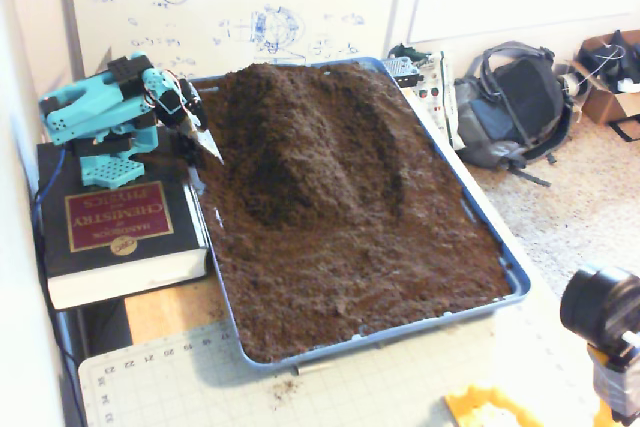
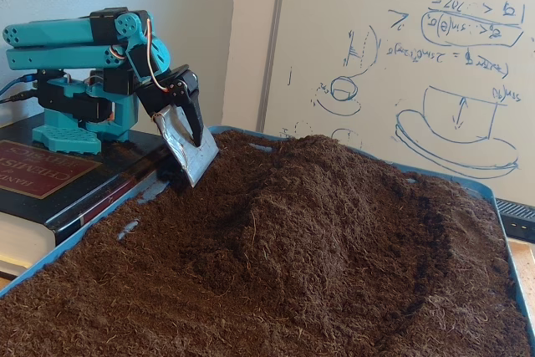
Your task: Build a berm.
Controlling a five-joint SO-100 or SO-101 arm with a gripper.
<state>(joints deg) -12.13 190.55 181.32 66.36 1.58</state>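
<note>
The berm (image 1: 300,137) is a long ridge of dark brown crumbly soil in the far half of the blue tray (image 1: 400,327); in a fixed view from low down the berm (image 2: 334,198) rises in the middle. My teal arm's gripper (image 1: 208,147) is at the tray's far left edge, left of the ridge's foot. It carries a flat silver metal blade (image 2: 191,152), and the black finger (image 2: 194,114) lies against it. The gripper (image 2: 197,156) points down, its blade tip at the soil surface.
The arm's base stands on a thick black book (image 1: 115,222) left of the tray. Behind is a whiteboard (image 2: 401,64). A grey backpack (image 1: 515,102) lies on the floor to the right. A cutting mat (image 1: 300,392) and a black camera (image 1: 600,307) are in front.
</note>
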